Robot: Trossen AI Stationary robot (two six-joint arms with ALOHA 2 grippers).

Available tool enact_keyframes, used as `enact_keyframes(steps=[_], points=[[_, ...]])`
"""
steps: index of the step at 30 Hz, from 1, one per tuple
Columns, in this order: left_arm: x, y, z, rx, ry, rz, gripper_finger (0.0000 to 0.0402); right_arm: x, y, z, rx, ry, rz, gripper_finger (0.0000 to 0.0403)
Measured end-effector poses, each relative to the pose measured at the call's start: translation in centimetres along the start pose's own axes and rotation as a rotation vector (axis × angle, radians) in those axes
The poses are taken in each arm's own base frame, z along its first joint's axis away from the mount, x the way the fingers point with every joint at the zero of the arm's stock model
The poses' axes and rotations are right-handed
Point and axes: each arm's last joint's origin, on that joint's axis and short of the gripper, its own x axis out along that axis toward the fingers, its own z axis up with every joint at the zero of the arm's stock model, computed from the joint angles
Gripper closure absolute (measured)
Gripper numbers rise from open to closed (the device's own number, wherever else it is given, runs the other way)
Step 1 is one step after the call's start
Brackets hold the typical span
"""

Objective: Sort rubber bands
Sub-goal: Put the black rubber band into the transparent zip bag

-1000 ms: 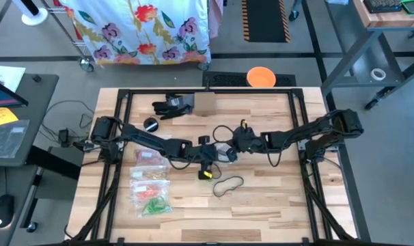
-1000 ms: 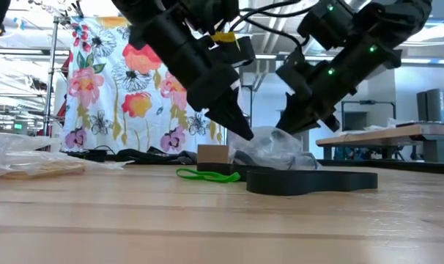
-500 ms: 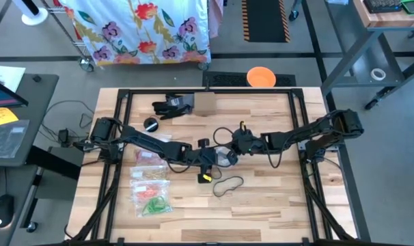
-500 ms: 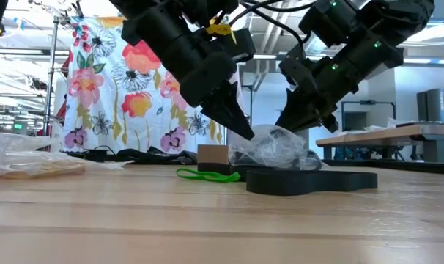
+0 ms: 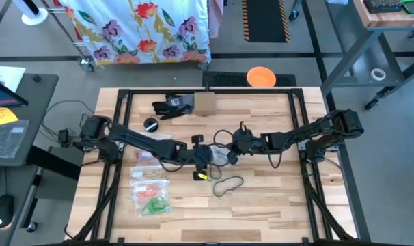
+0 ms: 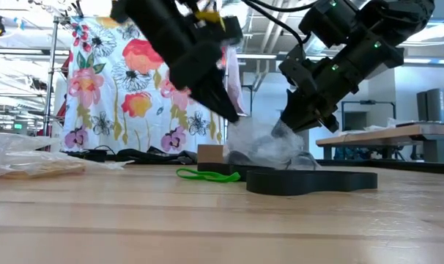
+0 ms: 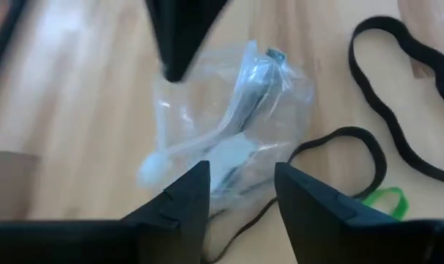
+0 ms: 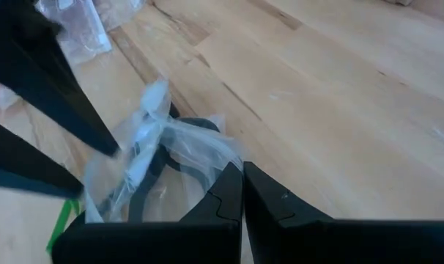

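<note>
Clear zip bags (image 5: 151,188) at lower left of the desk (image 5: 261,205) already hold red, orange and green rubber bands. At centre, the left pincer (image 5: 205,156) is spread beside another clear bag (image 5: 224,156), pinched by the right pincer (image 5: 234,152). Dark bands (image 5: 228,184) and a green band (image 6: 207,175) remain loose, so sorting looks unfinished.

Pale wood worktop (image 5: 261,198); clear bag (image 7: 229,117); black band (image 5: 229,183); green band (image 6: 207,175); floral cloth (image 5: 142,27); possibly orange disc (image 5: 261,76).
</note>
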Motion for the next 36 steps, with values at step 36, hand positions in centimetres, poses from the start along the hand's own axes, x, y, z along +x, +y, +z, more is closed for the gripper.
enact_keyframes(steps=[36], points=[[4.1,2.3,-8.0,-0.04,0.057,-0.045,0.0261,0.1,-0.2,0.1,-0.006,0.002,-0.008,0.0403]])
